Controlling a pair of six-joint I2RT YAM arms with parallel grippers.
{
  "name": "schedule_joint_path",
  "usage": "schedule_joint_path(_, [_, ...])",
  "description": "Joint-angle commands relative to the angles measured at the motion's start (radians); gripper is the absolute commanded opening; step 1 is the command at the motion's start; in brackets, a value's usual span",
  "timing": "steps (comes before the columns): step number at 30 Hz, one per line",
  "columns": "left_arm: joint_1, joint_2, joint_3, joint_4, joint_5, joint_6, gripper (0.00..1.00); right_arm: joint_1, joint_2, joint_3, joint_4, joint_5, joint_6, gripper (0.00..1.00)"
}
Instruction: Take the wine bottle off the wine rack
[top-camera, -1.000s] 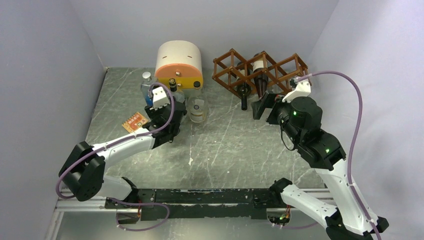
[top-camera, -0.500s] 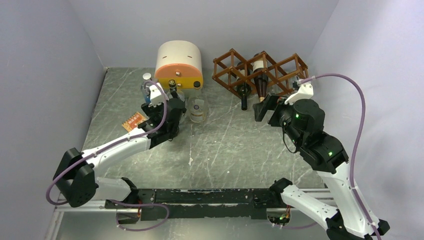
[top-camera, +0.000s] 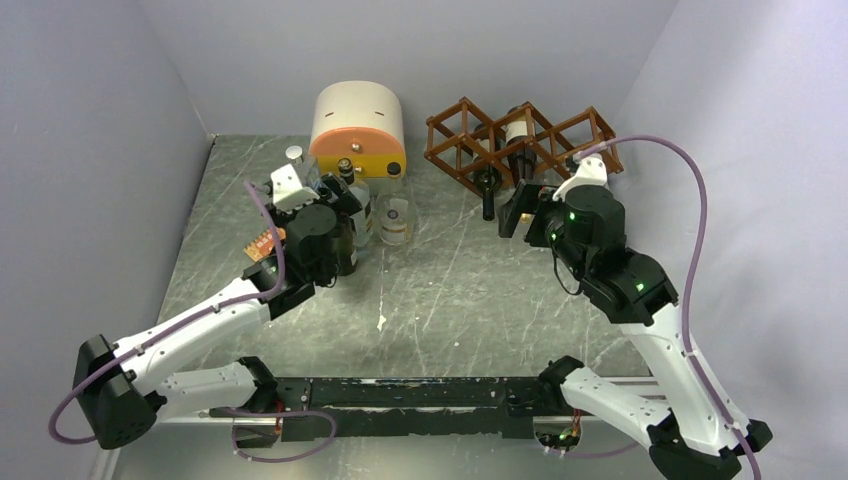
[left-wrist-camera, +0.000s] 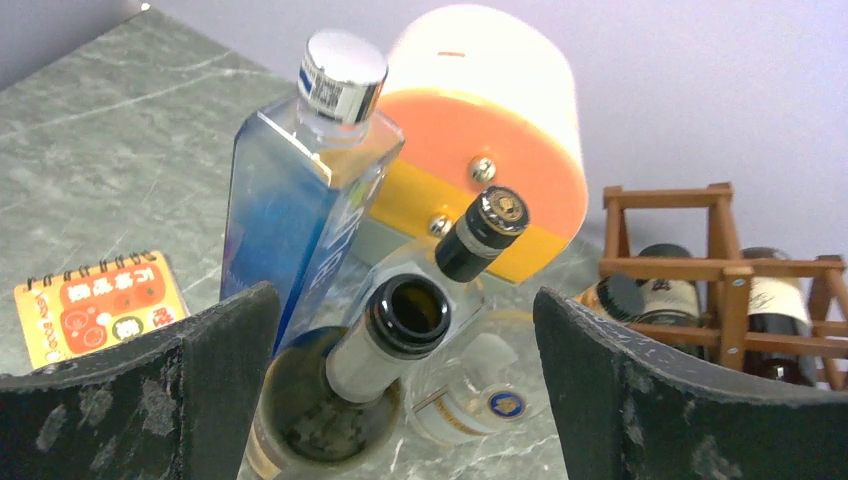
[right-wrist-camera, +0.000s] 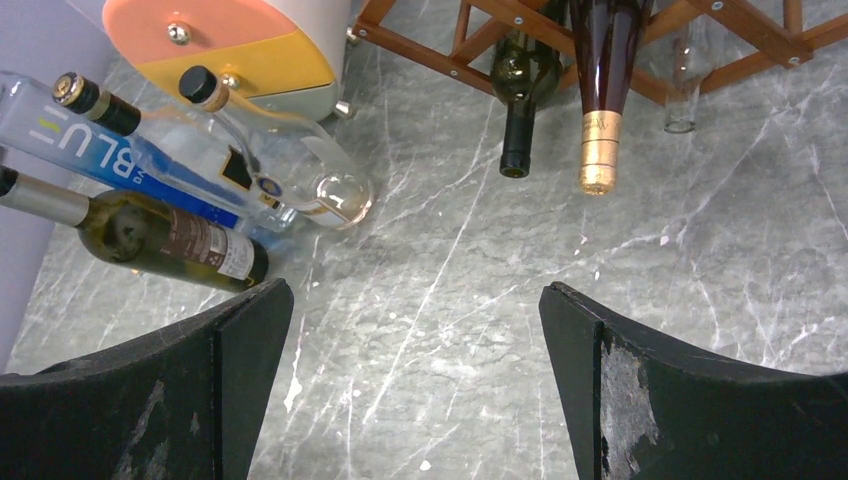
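Observation:
The reddish-brown wine rack (top-camera: 545, 135) stands at the back right and shows in the right wrist view (right-wrist-camera: 520, 20). A dark green bottle (right-wrist-camera: 522, 90) and a dark bottle with gold foil (right-wrist-camera: 600, 100) lie in it, necks pointing out. My right gripper (top-camera: 522, 208) is open and empty above the table in front of the rack (right-wrist-camera: 415, 295). My left gripper (top-camera: 335, 218) is open (left-wrist-camera: 405, 300) above an upright open-mouthed green wine bottle (left-wrist-camera: 350, 370) and does not touch it.
A cream-and-orange drawer box (top-camera: 358, 125) stands at the back. Before it stand a blue bottle (left-wrist-camera: 300, 200), a clear bottle with a black cap (left-wrist-camera: 485, 230) and a round clear bottle (top-camera: 395, 220). A small spiral notebook (top-camera: 268, 243) lies to the left.
My left arm has risen and is still above the cluster of bottles. My right gripper has hardly moved and is still in front of the rack.

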Motion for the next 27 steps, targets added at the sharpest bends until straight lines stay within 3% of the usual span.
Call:
schedule_joint_path(1, [-0.009, -0.051, -0.004, 0.136, 0.020, 0.123, 1.00, 0.004, 0.022, -0.024, 0.036, 0.029, -0.005, 1.00])
schedule_joint_path(9, [-0.010, -0.115, -0.031, 0.343, 0.290, 0.430, 1.00, 0.000, 0.097, -0.104, 0.101, 0.116, -0.049, 1.00])
schedule_joint_path(12, [-0.011, -0.149, -0.053, 0.367, 0.359, 0.478, 1.00, -0.050, 0.130, -0.138, 0.148, 0.094, -0.071, 1.00])
schedule_joint_path(20, [-0.019, -0.140, -0.053, 0.372, 0.644, 0.581, 0.99, -0.488, 0.236, -0.214, 0.338, -0.384, -0.082, 1.00])
schedule_joint_path(27, [-0.057, -0.106, -0.071, 0.398, 0.821, 0.667, 0.99, -0.631, 0.401, -0.318, 0.609, -0.655, 0.004, 1.00])
